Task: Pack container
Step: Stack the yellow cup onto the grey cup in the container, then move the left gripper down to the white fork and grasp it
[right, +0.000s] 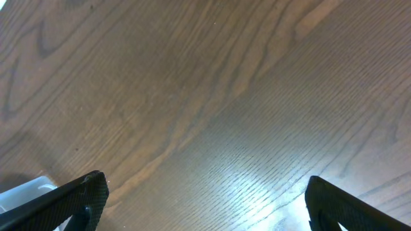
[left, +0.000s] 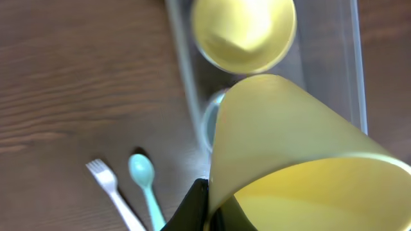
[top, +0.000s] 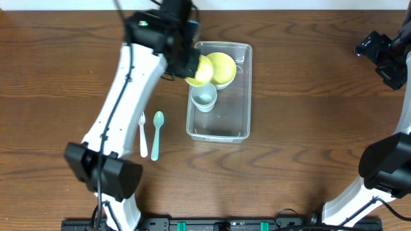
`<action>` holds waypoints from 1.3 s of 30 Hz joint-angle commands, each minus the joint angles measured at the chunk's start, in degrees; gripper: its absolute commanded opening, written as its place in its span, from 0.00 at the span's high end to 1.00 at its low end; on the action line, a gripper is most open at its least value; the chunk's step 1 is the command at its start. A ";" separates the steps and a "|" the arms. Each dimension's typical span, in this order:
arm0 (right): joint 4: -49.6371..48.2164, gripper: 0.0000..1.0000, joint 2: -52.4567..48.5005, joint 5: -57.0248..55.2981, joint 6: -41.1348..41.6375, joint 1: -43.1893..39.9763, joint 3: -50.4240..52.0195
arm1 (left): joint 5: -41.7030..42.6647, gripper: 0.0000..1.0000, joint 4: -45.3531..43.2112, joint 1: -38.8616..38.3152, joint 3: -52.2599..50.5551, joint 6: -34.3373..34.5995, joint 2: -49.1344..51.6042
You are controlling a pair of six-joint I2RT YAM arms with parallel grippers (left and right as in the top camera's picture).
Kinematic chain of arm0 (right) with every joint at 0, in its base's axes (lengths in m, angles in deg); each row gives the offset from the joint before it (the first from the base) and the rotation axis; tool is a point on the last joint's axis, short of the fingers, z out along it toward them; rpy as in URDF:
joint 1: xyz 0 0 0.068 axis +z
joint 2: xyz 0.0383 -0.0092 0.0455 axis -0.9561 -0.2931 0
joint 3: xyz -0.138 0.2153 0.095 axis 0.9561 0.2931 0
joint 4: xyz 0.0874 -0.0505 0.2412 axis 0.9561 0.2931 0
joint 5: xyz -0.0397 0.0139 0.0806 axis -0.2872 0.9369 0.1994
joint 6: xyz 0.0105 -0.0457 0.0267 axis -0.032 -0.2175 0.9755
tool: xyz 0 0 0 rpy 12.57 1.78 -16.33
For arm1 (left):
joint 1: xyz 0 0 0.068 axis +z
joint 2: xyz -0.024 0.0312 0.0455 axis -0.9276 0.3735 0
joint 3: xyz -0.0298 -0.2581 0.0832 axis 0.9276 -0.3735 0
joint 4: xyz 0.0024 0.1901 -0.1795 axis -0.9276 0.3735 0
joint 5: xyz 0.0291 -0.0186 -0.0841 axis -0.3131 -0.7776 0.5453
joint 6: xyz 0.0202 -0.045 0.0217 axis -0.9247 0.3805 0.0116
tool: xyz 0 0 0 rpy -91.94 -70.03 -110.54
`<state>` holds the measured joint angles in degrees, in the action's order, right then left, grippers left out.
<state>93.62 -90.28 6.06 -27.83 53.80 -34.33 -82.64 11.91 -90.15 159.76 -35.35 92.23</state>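
Note:
The clear plastic container [top: 239,125] stands mid-table. Inside it are a yellow bowl [top: 222,67] at the far end and a pale blue cup [top: 204,97] in the middle. My left gripper [top: 186,64] is shut on the rim of a yellow cup [top: 201,71] and holds it tilted over the container's left rim. In the left wrist view the yellow cup [left: 289,160] fills the lower right, with the yellow bowl [left: 244,32], the blue cup [left: 210,119] and the container's left wall [left: 186,83] above and to the left of it. My right gripper [right: 205,205] is open and empty over bare table at the far right.
A white fork [top: 142,133] and a teal spoon [top: 157,133] lie side by side on the table left of the container; both show in the left wrist view, fork [left: 112,192] and spoon [left: 144,183]. A white object's edge [right: 19,192] shows at the right wrist view's lower left.

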 commanded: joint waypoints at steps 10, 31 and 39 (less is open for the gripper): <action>0.02 0.01 -0.33 0.00 0.63 -0.28 0.22 | -2.27 0.94 0.02 -1.36 -2.25 -0.50 6.84; 0.02 0.01 -0.33 0.00 0.61 -0.28 0.22 | -9.18 0.47 11.56 10.19 -0.35 2.23 -0.48; 0.04 0.01 -0.33 0.00 0.61 -0.28 0.22 | -8.76 0.49 6.71 19.34 -17.07 4.87 -0.35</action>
<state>93.62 -90.28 6.04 -27.83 53.80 -34.33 -90.95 19.78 -72.38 148.07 -31.98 90.66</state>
